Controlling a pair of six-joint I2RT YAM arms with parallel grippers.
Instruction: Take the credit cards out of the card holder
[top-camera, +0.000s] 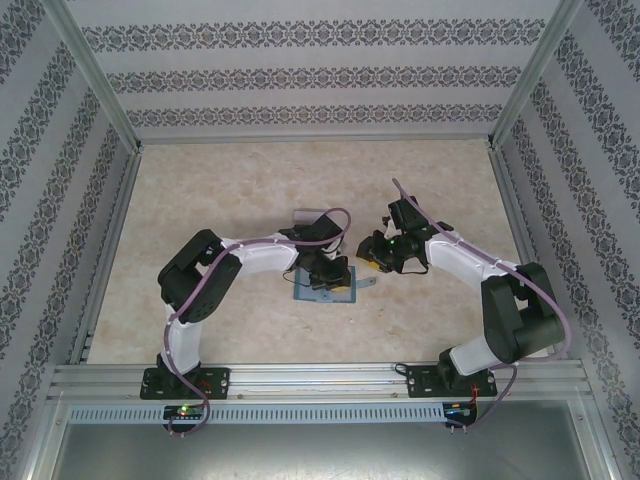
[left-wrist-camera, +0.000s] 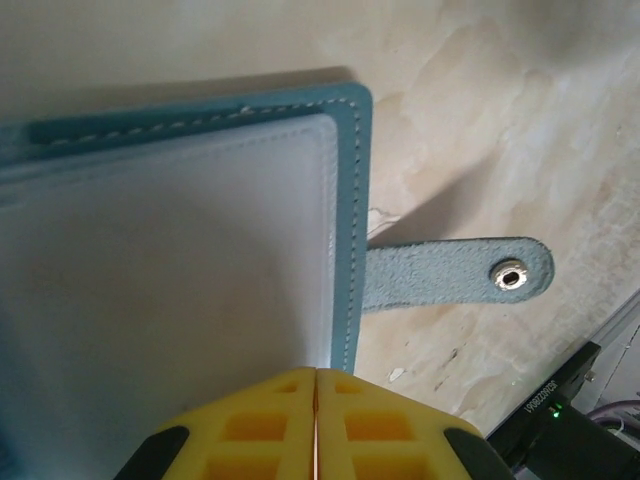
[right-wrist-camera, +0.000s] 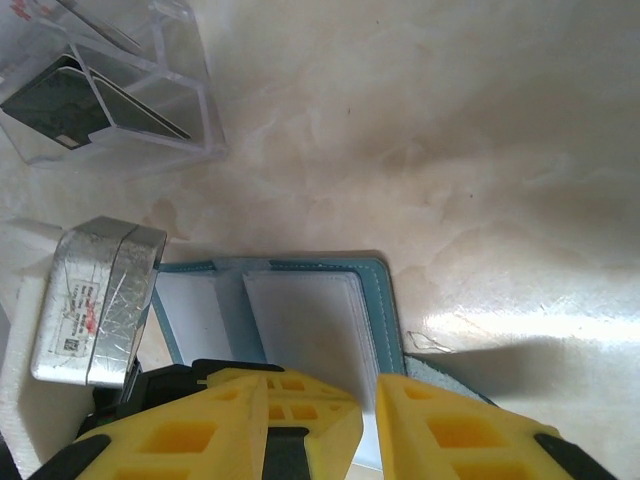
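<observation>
The teal card holder (top-camera: 322, 291) lies open on the table, its milky plastic sleeves (left-wrist-camera: 170, 290) facing up and its strap tab (left-wrist-camera: 455, 272) sticking out sideways. My left gripper (left-wrist-camera: 316, 372) is shut, its yellow fingertips together at the near edge of a sleeve, close to the teal border. Whether anything thin is pinched there I cannot tell. My right gripper (right-wrist-camera: 325, 405) hovers beside the same end of the card holder (right-wrist-camera: 300, 310) with its fingers (right-wrist-camera: 470, 430) apart. A dark credit card (right-wrist-camera: 70, 105) lies in the clear tray (right-wrist-camera: 185, 95).
The clear plastic tray (top-camera: 312, 218) stands just beyond the card holder. The left arm's silver wrist part (right-wrist-camera: 95, 300) sits close beside the card holder. Patterned walls and metal rails (top-camera: 320, 378) enclose the table. Bare tabletop (top-camera: 200, 190) lies at the far left.
</observation>
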